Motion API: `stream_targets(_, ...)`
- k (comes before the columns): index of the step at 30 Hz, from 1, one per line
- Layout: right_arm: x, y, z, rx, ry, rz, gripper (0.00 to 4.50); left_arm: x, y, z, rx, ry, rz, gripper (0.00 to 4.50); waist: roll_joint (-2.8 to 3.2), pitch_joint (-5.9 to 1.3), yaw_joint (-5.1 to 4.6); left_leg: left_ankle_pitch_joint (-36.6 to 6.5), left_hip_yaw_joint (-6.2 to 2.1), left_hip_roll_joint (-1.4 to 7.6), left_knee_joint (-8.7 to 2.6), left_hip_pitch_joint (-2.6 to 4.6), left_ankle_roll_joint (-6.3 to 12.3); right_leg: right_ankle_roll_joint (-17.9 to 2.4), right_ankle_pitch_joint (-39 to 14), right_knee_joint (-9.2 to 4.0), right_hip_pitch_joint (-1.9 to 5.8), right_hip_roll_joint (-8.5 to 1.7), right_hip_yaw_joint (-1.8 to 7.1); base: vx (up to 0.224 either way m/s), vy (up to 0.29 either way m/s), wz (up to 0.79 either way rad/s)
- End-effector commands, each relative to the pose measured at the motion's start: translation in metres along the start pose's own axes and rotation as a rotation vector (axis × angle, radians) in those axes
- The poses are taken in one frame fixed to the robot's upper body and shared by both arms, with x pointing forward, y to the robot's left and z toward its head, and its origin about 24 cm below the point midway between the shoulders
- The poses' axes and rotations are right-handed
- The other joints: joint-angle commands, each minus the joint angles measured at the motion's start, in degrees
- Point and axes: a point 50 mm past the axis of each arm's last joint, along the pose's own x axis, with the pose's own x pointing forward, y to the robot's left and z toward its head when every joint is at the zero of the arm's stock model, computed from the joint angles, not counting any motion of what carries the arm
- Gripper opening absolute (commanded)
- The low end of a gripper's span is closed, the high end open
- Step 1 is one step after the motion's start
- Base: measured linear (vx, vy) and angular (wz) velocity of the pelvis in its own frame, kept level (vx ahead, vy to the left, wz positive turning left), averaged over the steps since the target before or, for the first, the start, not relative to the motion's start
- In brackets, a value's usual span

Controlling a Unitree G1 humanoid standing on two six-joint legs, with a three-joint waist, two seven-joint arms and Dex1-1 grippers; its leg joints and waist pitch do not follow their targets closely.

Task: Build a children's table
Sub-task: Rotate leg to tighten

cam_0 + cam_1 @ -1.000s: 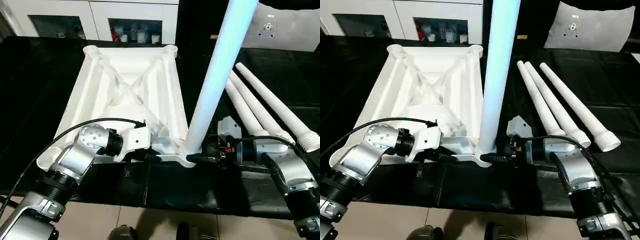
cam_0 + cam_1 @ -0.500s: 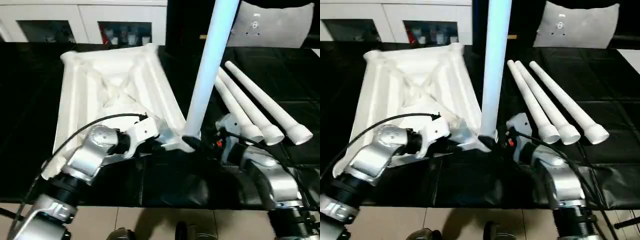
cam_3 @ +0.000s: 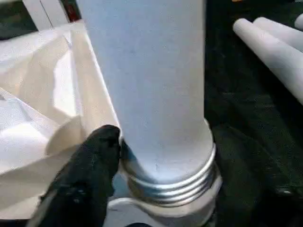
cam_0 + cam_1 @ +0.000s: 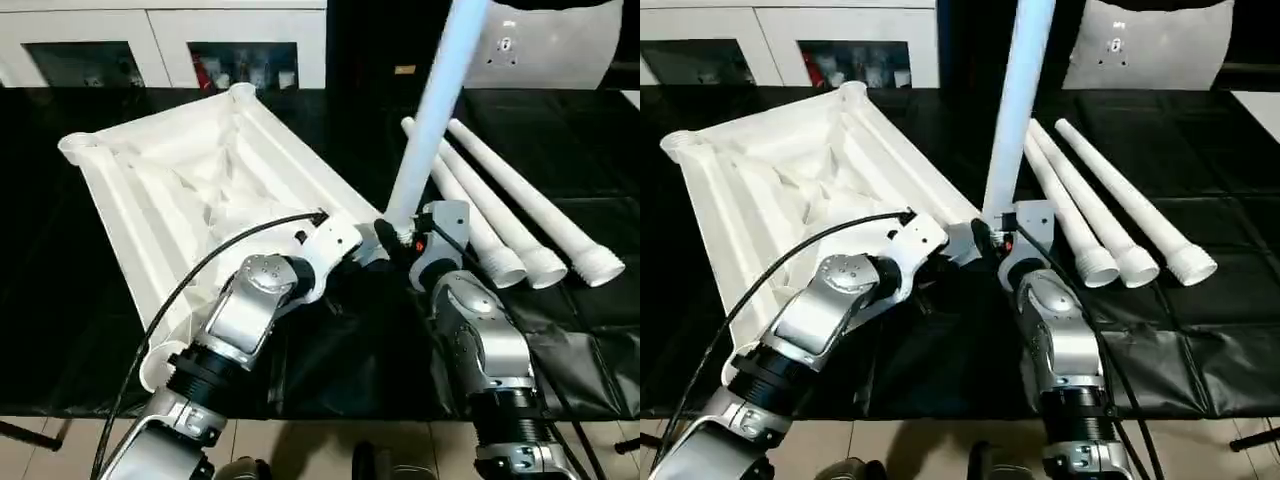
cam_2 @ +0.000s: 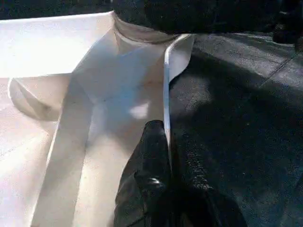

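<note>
One leg: upright leg [image 4: 432, 110] stands in the near corner socket of the upturned tabletop [image 4: 180, 190] on the black mat [image 4: 560, 360].
Head views: three loose legs [image 4: 520, 215] lie side by side right of the top; three sockets unfilled, so roughly a quarter done by my reckoning.
Left wrist view: left gripper [image 5: 165, 156] pinched together on the tabletop's rim.
Right wrist view: right gripper's finger [image 3: 90, 165] beside the leg's base; threads [image 3: 170, 182] show above the socket, so likely not fully screwed; grip unclear, cannot tell.
</note>
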Motion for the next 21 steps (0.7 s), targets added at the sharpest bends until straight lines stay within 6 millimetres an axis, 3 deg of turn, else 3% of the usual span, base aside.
stream_targets(1, 0.000, 0.022, -0.015, 0.019, 0.062, 0.091, 3.58, 0.000, -0.003, 0.028, 0.089, -0.105, 0.003, 0.00, -0.14, -4.73, 0.28, -6.93, -1.27, 2.70, -3.49, 0.04, 6.88, -7.24, -20.74, -4.25, 3.60, -5.19, 3.20, 0.000, 0.000, 0.00)
stream_targets(6, -0.012, 0.000, -0.013, 0.023, 0.034, 0.051, 3.96, -0.002, 0.003, 0.022, 0.075, -0.095, 0.020, 0.00, -0.02, -4.85, 0.19, -7.88, -1.26, 2.80, -3.48, 0.14, 6.47, -7.52, -20.76, -4.28, 3.74, -5.22, 3.27, 0.000, 0.000, 0.00)
stream_targets(9, -0.020, -0.010, -0.009, 0.023, 0.004, 0.028, 4.25, -0.001, 0.007, 0.019, 0.076, -0.081, 0.050, 0.00, -0.26, -4.93, 0.27, -7.63, -1.25, 2.79, -3.50, 0.03, 6.79, -7.05, -20.80, -4.28, 3.78, -5.03, 3.21, 0.000, 0.000, 0.00)
stream_targets(12, -0.031, -0.022, -0.003, 0.041, -0.047, 0.026, 4.43, 0.000, 0.013, 0.017, 0.047, -0.085, 0.088, 0.00, -0.37, -4.83, 0.39, -8.65, -1.10, 2.46, -3.39, 0.08, 6.77, -5.70, -24.09, -4.88, 3.77, -5.17, 3.12, 0.000, 0.000, 0.00)
stream_targets(13, -0.035, -0.025, 0.000, 0.059, -0.073, 0.023, 4.48, 0.000, 0.013, 0.018, 0.021, -0.111, 0.076, 0.27, -0.17, -4.99, 0.37, -8.54, -1.22, 2.48, -3.39, 0.01, 6.59, -5.31, -24.85, -4.83, 3.82, -5.14, 2.98, 0.000, 0.000, 0.00)
stream_targets(15, -0.043, -0.030, 0.006, 0.041, -0.107, 0.034, 4.48, -0.003, 0.015, 0.024, -0.047, -0.182, 0.079, 0.27, -0.31, -5.03, 0.33, -8.52, -1.11, 2.36, -3.28, 0.03, 6.70, -4.36, -25.67, -5.20, 3.77, -5.09, 2.89, 0.000, 0.000, 0.00)
stream_targets(20, -0.052, -0.031, 0.013, 0.037, -0.117, 0.109, 4.48, -0.013, 0.019, 0.032, -0.074, -0.292, 0.064, 0.27, -0.36, -5.38, 0.40, -7.09, -0.99, 2.07, -3.05, -0.29, 7.71, -4.13, -26.16, -5.07, 3.77, -4.93, 2.73, 0.000, 0.000, 0.00)
stream_targets(21, -0.052, -0.034, 0.013, 0.018, -0.116, 0.111, 4.48, -0.019, 0.023, 0.034, -0.094, -0.318, 0.068, 0.27, -0.69, -5.51, 0.37, -7.14, -0.90, 2.05, -3.00, -0.19, 7.77, -4.05, -26.73, -5.21, 3.70, -4.92, 2.69, 0.000, 0.000, 0.00)
